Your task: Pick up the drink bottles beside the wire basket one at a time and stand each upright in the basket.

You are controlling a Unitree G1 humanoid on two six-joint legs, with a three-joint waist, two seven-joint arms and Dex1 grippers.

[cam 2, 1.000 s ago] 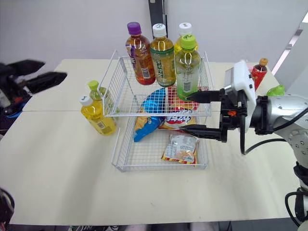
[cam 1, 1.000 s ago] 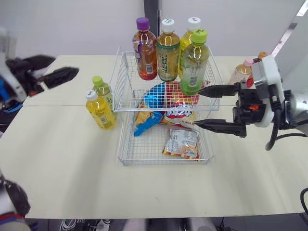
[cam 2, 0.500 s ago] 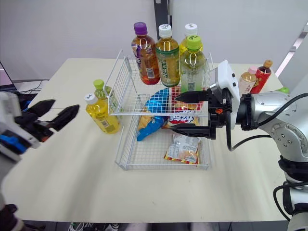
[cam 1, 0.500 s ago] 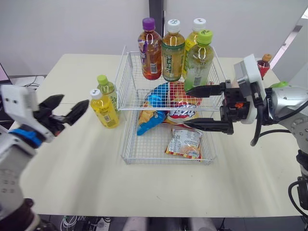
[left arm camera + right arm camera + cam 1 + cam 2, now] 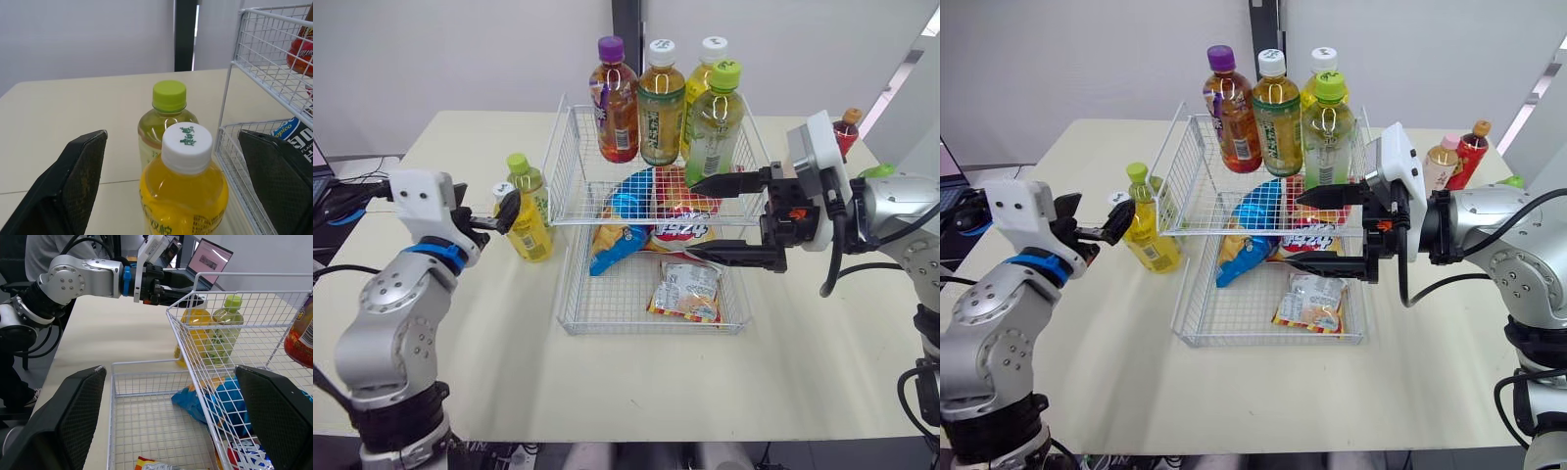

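A two-tier wire basket (image 5: 646, 331) stands mid-table, with several bottles upright on its upper tier, among them a green-capped one (image 5: 713, 117). Beside its left wall stand a yellow bottle with a white cap (image 5: 525, 233) and a pale bottle with a green cap (image 5: 523, 179). My left gripper (image 5: 487, 211) is open at the yellow bottle's (image 5: 185, 196) neck height, its fingers (image 5: 73, 181) spread wide and touching nothing. My right gripper (image 5: 695, 220) hangs open and holds nothing over the basket's right side, just below the green-capped bottle.
Snack bags lie in the basket: a blue one (image 5: 617, 230), a red one (image 5: 680, 227), and a small packet (image 5: 685, 291) in the lower tier. A pink-capped bottle (image 5: 1442, 164) and a red bottle (image 5: 1469, 147) stand at the back right. A laptop (image 5: 208, 257) sits off to the left.
My left arm has come down, and its open fingers now sit at the yellow bottle. My right gripper has stayed put. The camera has barely shifted.
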